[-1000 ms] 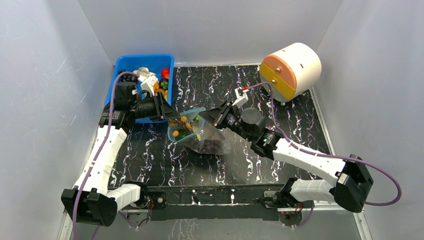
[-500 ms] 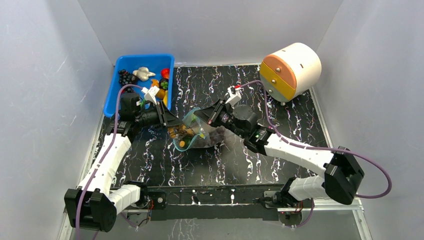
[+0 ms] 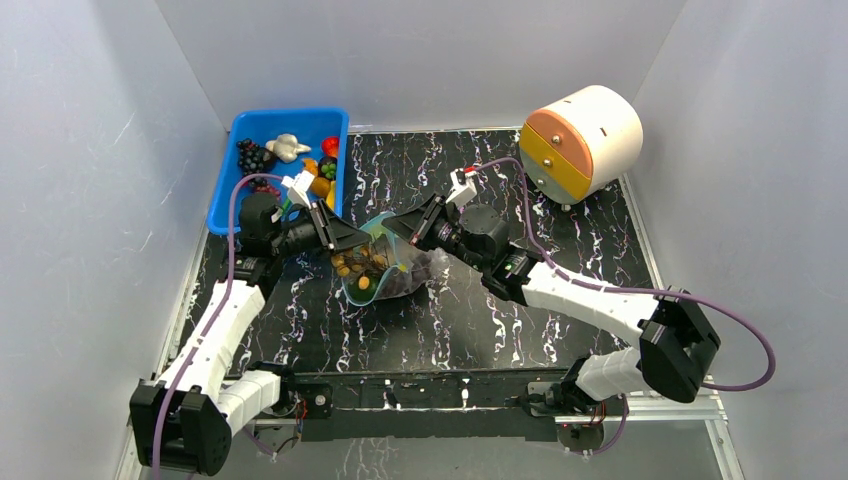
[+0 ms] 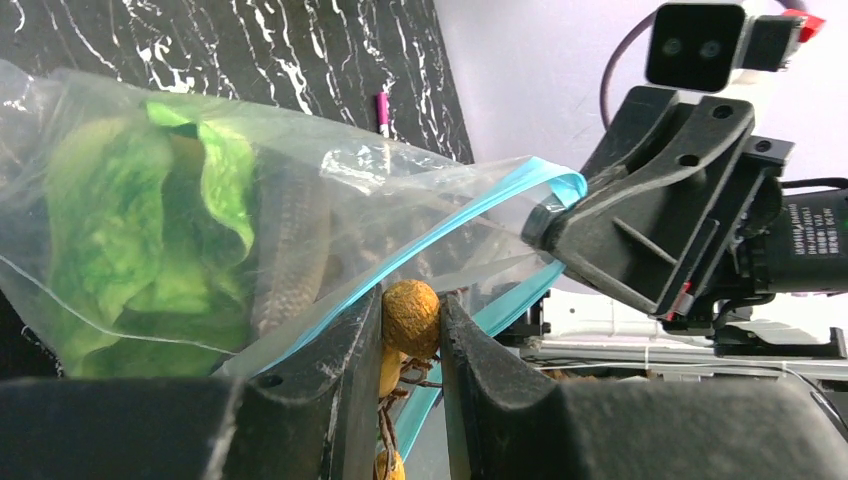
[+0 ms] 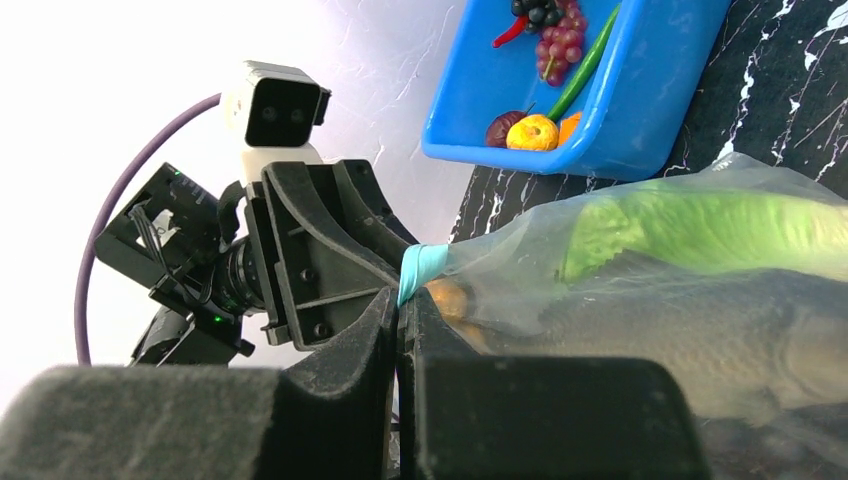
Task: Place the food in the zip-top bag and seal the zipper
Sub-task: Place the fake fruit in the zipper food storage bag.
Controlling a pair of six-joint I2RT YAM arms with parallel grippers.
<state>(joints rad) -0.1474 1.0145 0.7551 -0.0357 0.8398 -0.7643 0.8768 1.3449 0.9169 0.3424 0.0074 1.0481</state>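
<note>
The clear zip-top bag (image 3: 400,272) lies mid-table, mouth facing left and lifted. My right gripper (image 3: 392,229) is shut on its teal zipper rim (image 5: 420,264), with the jaws pressed flat together (image 5: 398,300). My left gripper (image 3: 345,240) is at the bag mouth, shut on an orange-brown ball of a small stemmed cluster (image 4: 411,312); more orange pieces hang below between the jaws. Inside the bag I see the green lettuce (image 4: 150,230), also in the right wrist view (image 5: 700,225), and a dark purple mass (image 3: 408,283). The zipper (image 4: 470,225) is open.
The rigid blue bin (image 3: 228,190) stands at the far left with several toy foods, including grapes (image 5: 555,40) and an orange piece (image 5: 533,132). A round white and orange drawer unit (image 3: 585,140) stands at the far right. A small pink item (image 4: 382,106) lies on the black marbled table.
My left gripper has moved slightly down and right at the bag mouth. My right gripper has moved slightly left with the rim, and the bag is about where it was.
</note>
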